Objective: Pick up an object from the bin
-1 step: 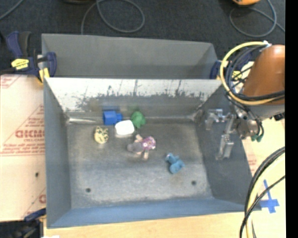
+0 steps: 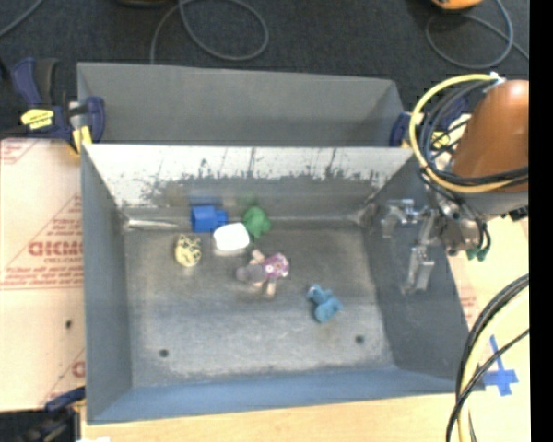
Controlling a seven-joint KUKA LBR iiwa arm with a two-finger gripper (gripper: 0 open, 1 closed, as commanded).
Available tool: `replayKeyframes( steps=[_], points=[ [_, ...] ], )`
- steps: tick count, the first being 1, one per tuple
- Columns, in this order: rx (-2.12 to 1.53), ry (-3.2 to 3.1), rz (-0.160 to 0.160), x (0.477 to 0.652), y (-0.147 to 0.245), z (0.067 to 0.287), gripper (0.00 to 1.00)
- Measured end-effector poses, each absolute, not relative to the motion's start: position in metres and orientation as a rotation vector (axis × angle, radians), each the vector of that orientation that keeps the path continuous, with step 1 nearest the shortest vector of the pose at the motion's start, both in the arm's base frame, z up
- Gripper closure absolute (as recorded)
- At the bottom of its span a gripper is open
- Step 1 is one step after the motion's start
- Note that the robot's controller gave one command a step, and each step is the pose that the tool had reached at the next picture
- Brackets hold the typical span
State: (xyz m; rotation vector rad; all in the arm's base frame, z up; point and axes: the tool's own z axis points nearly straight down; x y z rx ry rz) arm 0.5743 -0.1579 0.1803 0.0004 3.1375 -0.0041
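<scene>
The pincer (image 2: 417, 270) is recorded at the right side of the grey bin (image 2: 212, 343), over the sloped right wall and apart from every loose item. Whether it is released or clenched cannot be told. Nearest to it, a small blue piece (image 2: 323, 304) is noted on the floor, right of centre. A pink and brown toy (image 2: 265, 272) is seen near that piece. A white lump (image 2: 230, 238), green piece (image 2: 255, 219) and blue block (image 2: 207, 217) are grouped by the back wall, with a yellow spotted piece (image 2: 188, 250) to their left.
</scene>
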Motion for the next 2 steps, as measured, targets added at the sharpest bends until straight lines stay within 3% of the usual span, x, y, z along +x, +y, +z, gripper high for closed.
replayKeyframes(
  steps=[1,2],
  points=[
    [0.061,3.135,-0.003,0.558,-0.123,0.121,0.00],
    [0.065,3.144,0.000,0.551,-0.106,0.090,0.00]
  ],
)
